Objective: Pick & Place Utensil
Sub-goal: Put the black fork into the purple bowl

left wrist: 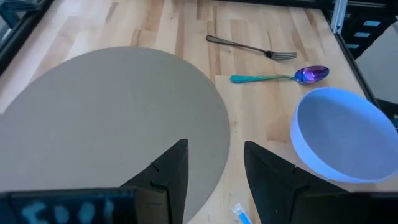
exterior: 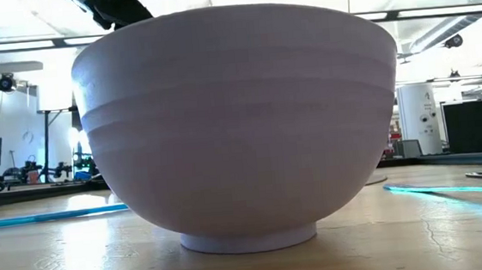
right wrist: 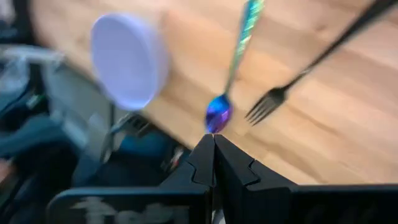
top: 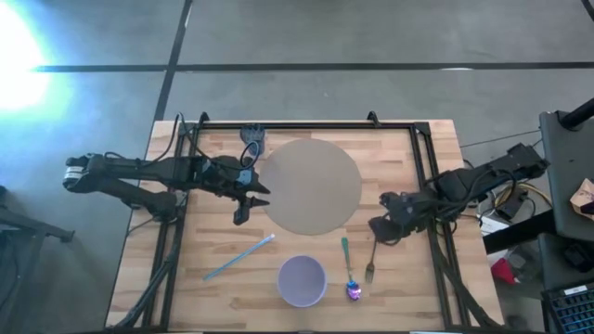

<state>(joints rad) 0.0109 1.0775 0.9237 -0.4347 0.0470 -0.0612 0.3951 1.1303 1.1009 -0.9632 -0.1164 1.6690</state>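
Note:
A black fork [top: 370,264] and a spoon [top: 349,270] with a teal handle and purple bowl lie flat side by side on the wooden table, near its near edge. My right gripper [top: 380,228] hovers shut just beyond the fork's handle end, touching nothing. In the right wrist view its shut fingers [right wrist: 214,155] point toward the spoon [right wrist: 227,74] and fork [right wrist: 311,68]. My left gripper [top: 246,206] is open over the left rim of a round tan mat [top: 311,186]. The left wrist view shows its fingers [left wrist: 214,165] apart above the mat [left wrist: 112,124].
A lavender bowl [top: 302,280] stands left of the spoon and fills the low view [exterior: 240,126]. A light blue stick [top: 239,258] lies left of the bowl. A dark object [top: 252,137] sits by the far edge. Black rails [top: 427,167] frame the table.

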